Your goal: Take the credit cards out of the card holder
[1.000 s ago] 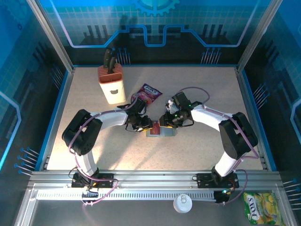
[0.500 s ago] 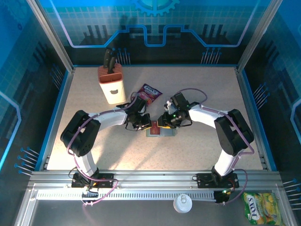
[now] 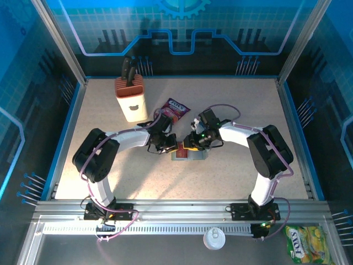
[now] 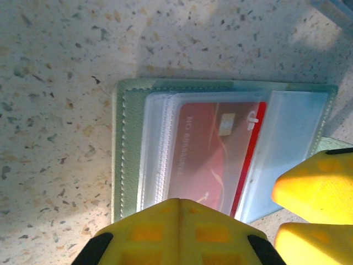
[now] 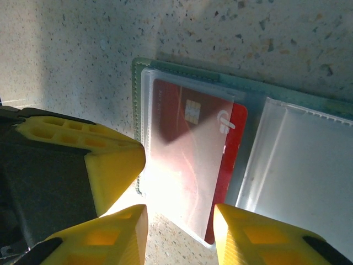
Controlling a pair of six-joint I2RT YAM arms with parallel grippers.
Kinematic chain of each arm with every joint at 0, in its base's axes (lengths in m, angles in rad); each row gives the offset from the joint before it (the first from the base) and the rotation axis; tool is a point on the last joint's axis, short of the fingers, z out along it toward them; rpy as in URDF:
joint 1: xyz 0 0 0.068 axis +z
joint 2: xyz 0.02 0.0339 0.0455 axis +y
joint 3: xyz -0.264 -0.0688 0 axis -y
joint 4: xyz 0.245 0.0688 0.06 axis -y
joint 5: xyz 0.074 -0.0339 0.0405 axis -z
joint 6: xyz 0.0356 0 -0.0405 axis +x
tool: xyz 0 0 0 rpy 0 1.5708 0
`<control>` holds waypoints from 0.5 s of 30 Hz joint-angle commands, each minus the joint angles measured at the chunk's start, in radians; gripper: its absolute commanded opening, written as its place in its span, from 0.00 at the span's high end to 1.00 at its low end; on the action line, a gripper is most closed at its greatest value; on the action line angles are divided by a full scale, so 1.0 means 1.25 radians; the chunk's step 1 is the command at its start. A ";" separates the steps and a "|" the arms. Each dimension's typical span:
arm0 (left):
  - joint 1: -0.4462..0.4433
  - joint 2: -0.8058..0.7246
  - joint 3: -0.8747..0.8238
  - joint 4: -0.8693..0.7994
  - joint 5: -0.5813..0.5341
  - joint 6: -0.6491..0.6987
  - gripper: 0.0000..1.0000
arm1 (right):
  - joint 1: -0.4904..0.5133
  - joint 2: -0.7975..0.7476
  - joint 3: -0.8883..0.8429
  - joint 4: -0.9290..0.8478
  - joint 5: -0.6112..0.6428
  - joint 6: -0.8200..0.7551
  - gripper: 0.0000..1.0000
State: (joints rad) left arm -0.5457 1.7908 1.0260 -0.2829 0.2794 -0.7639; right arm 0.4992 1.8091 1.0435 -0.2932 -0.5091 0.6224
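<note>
The card holder (image 3: 189, 154) lies open and flat near the middle of the table (image 3: 231, 176), long axis left to right. The red card (image 4: 207, 149) sits in a clear sleeve (image 4: 160, 143), its long axis apparently near edge to far edge, with a bare strip out toward the fold. Thin, stiff, light and slick, it is best pinched on that strip while the holder is pinned. The left gripper (image 4: 177, 212) is closed tight at the holder's edge. The right gripper (image 5: 179, 216) stands partly open astride the card's end, clamping nothing.
</note>
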 commanded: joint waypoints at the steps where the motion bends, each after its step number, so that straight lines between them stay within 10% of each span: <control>1: 0.001 0.013 -0.002 -0.015 -0.018 0.001 1.00 | 0.012 0.018 0.024 0.011 -0.020 0.007 0.63; 15: 0.002 0.026 -0.003 -0.030 -0.027 0.006 1.00 | 0.011 0.055 0.037 0.027 -0.034 0.011 0.63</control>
State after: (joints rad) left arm -0.5457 1.8038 1.0260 -0.2840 0.2653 -0.7628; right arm 0.4992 1.8515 1.0645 -0.2733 -0.5251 0.6281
